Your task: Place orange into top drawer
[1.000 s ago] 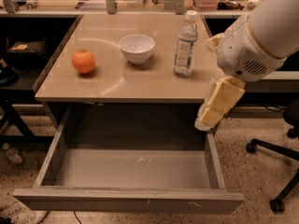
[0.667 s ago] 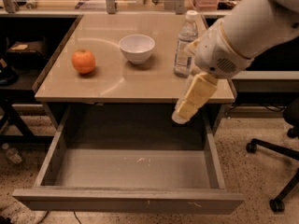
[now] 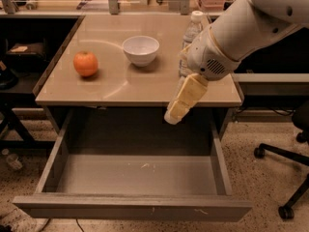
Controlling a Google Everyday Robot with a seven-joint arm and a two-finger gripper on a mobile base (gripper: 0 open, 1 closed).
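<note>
In the camera view, the gripper (image 3: 173, 117) hangs off the white arm (image 3: 251, 28), angled down and to the left, its tip in front of the table's (image 3: 111, 88) front edge and above the open top drawer (image 3: 135, 175). It is spread fully open, and it carries nothing. The orange (image 3: 85, 64) sits on the tabletop's left side, well apart from the gripper. 1 white bowl (image 3: 140, 50) stands near the orange, toward the middle. 1 clear bottle (image 3: 192, 33) stands upright behind the arm's wrist. The drawer is pulled fully out, its grey floor bare.
</note>
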